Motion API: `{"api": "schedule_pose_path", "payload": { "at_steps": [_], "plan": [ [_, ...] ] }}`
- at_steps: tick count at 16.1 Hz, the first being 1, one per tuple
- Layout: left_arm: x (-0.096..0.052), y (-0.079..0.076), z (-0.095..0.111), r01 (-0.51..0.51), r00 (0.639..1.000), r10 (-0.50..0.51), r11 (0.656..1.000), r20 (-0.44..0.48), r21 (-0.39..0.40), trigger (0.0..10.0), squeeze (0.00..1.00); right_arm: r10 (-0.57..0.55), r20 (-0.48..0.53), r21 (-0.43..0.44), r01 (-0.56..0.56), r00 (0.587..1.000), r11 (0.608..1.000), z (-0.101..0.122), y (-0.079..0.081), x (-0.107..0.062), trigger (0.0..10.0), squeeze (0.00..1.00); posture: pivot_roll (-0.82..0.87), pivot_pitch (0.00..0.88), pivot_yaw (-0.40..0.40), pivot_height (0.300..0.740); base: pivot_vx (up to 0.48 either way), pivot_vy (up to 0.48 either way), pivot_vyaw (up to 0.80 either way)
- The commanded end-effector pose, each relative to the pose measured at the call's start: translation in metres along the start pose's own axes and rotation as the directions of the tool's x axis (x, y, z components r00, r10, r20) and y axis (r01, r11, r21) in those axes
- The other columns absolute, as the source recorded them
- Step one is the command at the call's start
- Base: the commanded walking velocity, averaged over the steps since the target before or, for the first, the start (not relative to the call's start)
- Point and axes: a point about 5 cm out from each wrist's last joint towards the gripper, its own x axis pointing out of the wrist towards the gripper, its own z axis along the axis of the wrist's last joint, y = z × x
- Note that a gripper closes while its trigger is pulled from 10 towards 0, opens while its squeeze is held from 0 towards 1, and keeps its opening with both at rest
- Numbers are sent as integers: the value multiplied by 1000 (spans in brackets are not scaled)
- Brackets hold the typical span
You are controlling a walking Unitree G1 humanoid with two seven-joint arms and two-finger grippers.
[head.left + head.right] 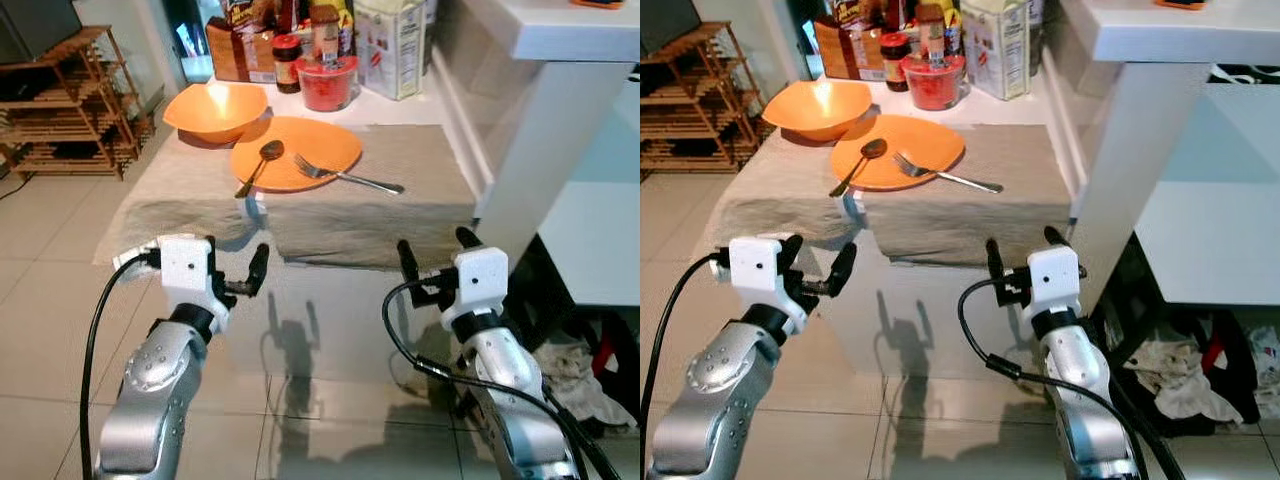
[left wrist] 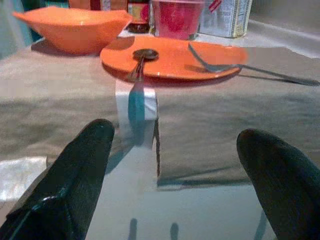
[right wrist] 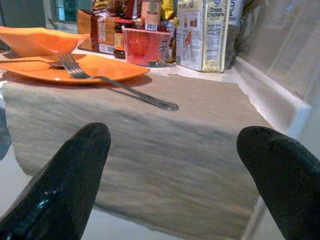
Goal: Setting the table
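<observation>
Approach step: left gripper [image 1: 238, 268] and right gripper [image 1: 437, 258] hover short of the desk [image 1: 400, 215], jaws wide, empty. Spoon [image 1: 260, 165] and fork [image 1: 345, 177] lie on the orange plate [image 1: 330, 140]. Next: reach in and grasp the cutlery.

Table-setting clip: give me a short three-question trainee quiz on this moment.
1. True or false: the fork lies wholly on the orange plate.
2. Where is the spoon's bowl?
A. in the orange bowl
B. on the plate
C. on the cloth
3. Fill in: the left pincer and right pincer are both ____, holding nothing, short of the table.

Key: 1 false, its handle runs off onto the cloth; 2 B; 3 open.
</observation>
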Motion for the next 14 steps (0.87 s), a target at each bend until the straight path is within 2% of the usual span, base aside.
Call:
{"api": "schedule_pose_path", "payload": {
  "at_steps": [1, 6, 7, 10, 14],
  "plan": [
    [1, -4, 9, 14, 999, -15, 1000, 41, 20, 10000, 0, 9, 0, -6, -9, 1000, 1000, 0, 1, 1, 10000, 0, -74, 0, 58, 740, 458, 0, 0],
    [3, -6, 13, 13, 998, -14, 1000, 61, 22, 10000, 0, 15, 12, -14, -15, 1000, 1000, 2, 1, 4, 10000, 0, -74, 0, 57, 740, 458, 0, 0],
    [3, -6, 14, 9, 998, -10, 1000, 66, 20, 10000, 0, 16, 35, -21, -15, 999, 1000, 6, 2, 4, 10000, 0, -73, 0, 56, 740, 458, 0, 0],
    [3, -8, 24, 6, 992, -12, 999, 122, 47, 10000, 0, -20, 179, -40, 28, 984, 999, 35, -1, 8, 10000, 0, -72, 0, 53, 740, 458, 0, 0],
    [8, -19, 41, 48, 983, -66, 993, 170, 107, 10000, 0, -62, 221, -51, 74, 973, 996, 40, -2, 8, 10000, 0, -70, 0, 57, 740, 454, 0, 0]
  ]
}}
